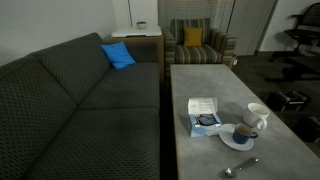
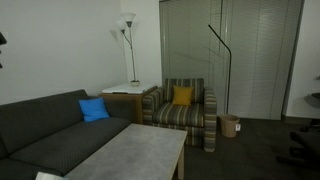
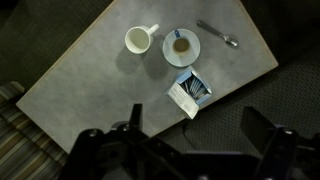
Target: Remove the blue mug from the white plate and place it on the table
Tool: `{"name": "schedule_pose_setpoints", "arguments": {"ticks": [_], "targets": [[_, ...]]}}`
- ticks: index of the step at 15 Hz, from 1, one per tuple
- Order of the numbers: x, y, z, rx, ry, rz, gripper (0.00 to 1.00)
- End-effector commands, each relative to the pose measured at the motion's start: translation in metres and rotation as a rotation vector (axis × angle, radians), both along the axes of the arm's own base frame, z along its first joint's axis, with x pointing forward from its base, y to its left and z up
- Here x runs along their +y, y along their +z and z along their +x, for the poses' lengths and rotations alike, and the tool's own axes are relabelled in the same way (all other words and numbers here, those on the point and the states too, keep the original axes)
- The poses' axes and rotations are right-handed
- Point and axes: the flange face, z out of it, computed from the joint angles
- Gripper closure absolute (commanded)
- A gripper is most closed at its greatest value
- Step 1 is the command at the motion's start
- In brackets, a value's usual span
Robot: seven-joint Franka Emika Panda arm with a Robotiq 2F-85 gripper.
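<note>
Here, in an exterior view, the blue mug (image 1: 243, 132) stands on the white plate (image 1: 231, 143) at lower right of the desk (image 1: 200, 80), beside a white mug (image 1: 257, 114). In an exterior view only the desk (image 2: 140, 152) shows, bottom centre. In the wrist view the blue mug (image 3: 181, 45) sits on the white plate (image 3: 195, 53) at upper centre. The claw (image 3: 197, 128), along the bottom edge, is spread wide and grips nothing.

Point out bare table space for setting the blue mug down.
Free: the long stretch of table between the white and blue box and the armchair end. Crowded: the near end, where box, white plate with blue mug, white mug and spoon cluster.
</note>
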Motion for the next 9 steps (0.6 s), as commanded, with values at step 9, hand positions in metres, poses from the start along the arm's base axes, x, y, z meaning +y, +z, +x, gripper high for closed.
{"name": "schedule_pose_setpoints", "arguments": {"ticks": [9], "targets": [[-0.020, -0.045, 0.032, 0.070, -0.031, -0.025, 0.00]]}}
